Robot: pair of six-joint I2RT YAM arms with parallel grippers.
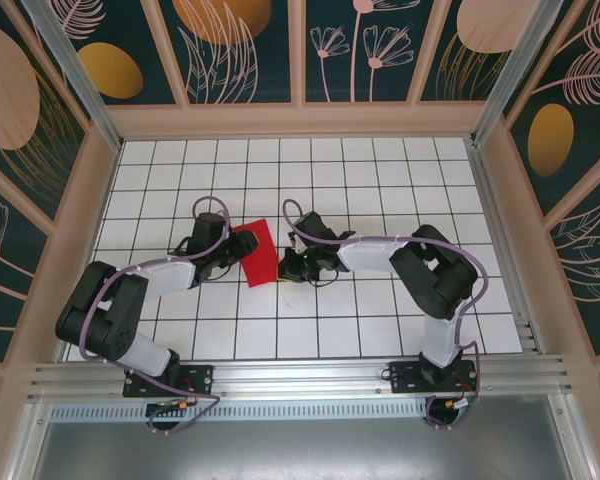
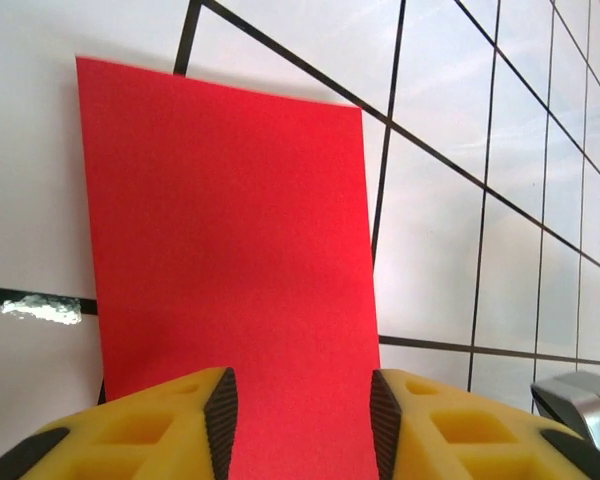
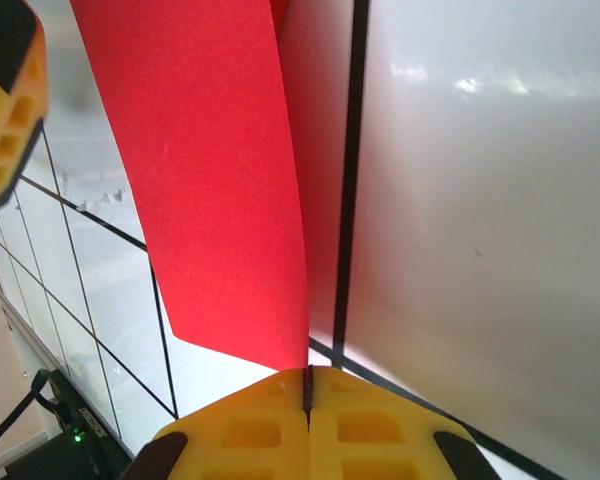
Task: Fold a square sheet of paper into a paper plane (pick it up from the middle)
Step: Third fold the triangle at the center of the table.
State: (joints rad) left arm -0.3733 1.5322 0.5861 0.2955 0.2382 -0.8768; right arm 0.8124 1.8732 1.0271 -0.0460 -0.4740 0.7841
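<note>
Gridded table, floral walls; red paper in right end effector.

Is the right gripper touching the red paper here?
Touching. The right wrist view shows the right gripper shut, with the edge of the square sheet of paper pinched where its fingertips meet.

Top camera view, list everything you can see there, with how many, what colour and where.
square sheet of paper: one, bright red, mid-table between the two grippers
table: one, white tiles with black grid lines, floor of the enclosure
wall panels: several, dark teal with plant drawings, pale wooden frames, on three sides
rail: one, silver metal, near edge, carrying both arm bases
left gripper: one, yellow and black, open, at the sheet's left side
right gripper: one, yellow and black, shut on the sheet's right edge
</note>
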